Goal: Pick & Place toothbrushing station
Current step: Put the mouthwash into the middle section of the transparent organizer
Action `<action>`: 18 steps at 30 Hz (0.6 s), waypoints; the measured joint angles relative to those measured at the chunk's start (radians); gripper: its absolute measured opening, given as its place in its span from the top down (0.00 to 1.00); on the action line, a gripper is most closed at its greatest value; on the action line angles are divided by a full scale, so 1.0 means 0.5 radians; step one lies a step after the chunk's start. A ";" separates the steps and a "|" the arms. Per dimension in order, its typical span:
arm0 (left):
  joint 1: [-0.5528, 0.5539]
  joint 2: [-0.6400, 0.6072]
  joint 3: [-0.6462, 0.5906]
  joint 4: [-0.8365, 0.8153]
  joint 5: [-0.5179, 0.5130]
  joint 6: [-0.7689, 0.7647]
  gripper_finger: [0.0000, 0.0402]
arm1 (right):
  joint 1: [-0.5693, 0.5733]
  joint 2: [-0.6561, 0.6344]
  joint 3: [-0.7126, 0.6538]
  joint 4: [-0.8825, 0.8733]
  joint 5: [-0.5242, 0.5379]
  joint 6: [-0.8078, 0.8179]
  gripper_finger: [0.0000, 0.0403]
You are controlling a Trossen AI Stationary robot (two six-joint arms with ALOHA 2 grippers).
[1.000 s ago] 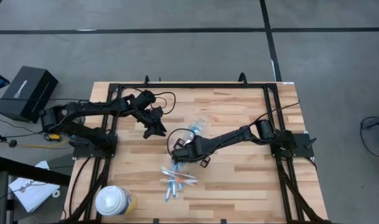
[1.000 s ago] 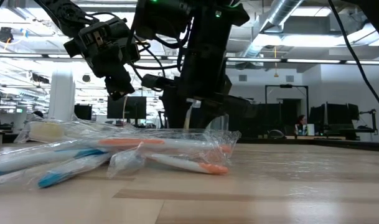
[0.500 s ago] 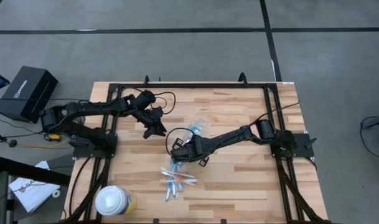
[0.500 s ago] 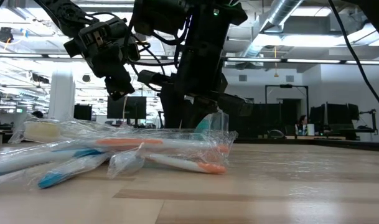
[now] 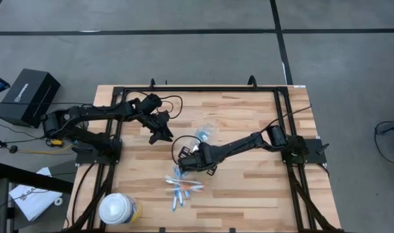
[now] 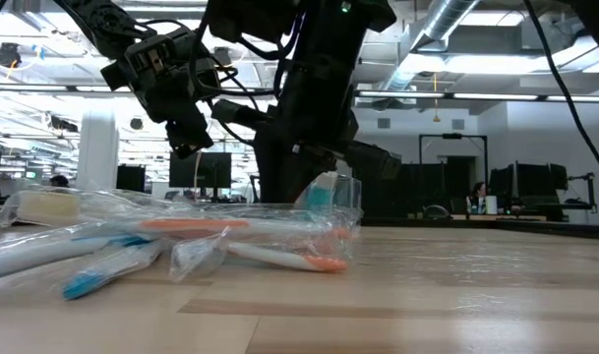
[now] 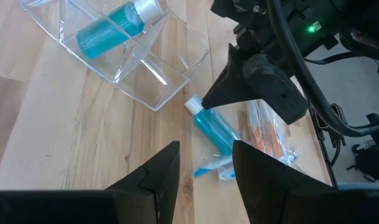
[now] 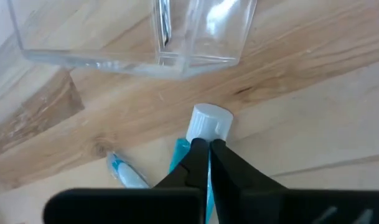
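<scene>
Right wrist view: the blue tube [image 8: 192,155] lies flat mid-table, white cap toward the clear cup [image 8: 139,34]; right gripper [image 8: 207,163] is pinched together on it.

I can read no text, label, brand or number in any view. The black box [image 5: 30,96] on the floor beside the worktop [image 5: 248,188] carries a pale printed line along its top, too small for me to make out. The blue tubes [image 7: 217,129] show no legible print on their sides. The white-topped container [image 5: 118,210] shows no readable marking either. Screens in the room beyond the worktop, seen in the low view, are too far off for any characters to be read.
</scene>
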 joint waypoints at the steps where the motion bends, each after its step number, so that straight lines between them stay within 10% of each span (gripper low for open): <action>1: 0.000 0.000 0.000 0.000 0.000 -0.001 0.65 | 0.002 0.000 -0.001 0.000 0.001 -0.002 1.00; 18: 0.000 -0.001 0.000 -0.001 -0.030 -0.002 0.65 | -0.015 0.007 -0.002 -0.023 0.024 0.017 0.58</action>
